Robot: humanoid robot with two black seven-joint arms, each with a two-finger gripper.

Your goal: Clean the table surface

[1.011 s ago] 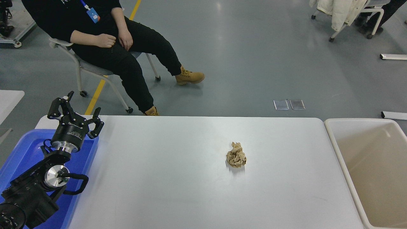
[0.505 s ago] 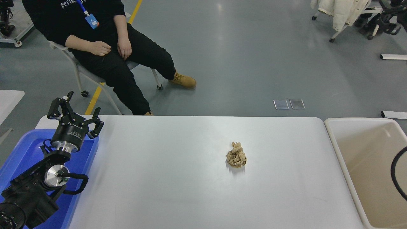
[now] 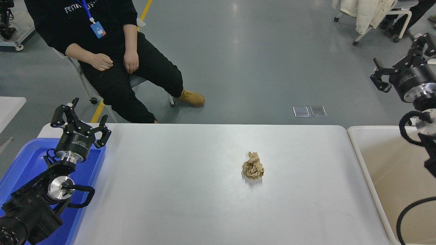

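A crumpled brown paper ball (image 3: 253, 165) lies on the white table surface (image 3: 190, 190), a little right of its middle. My right gripper (image 3: 402, 58) is open and empty, raised at the picture's right edge above the beige bin, far right of the paper ball. My left gripper (image 3: 81, 117) is open and empty, parked at the lower left over the blue tray.
A blue plastic tray (image 3: 24, 160) sits at the table's left end under the left arm. A beige rectangular bin (image 3: 381, 170) stands off the table's right end. A person (image 3: 112, 54) sits on a chair beyond the far left edge.
My right arm has come into view at the right edge and come down a little above the beige bin. The seated person has pulled the legs in. The paper ball and left arm have not moved.
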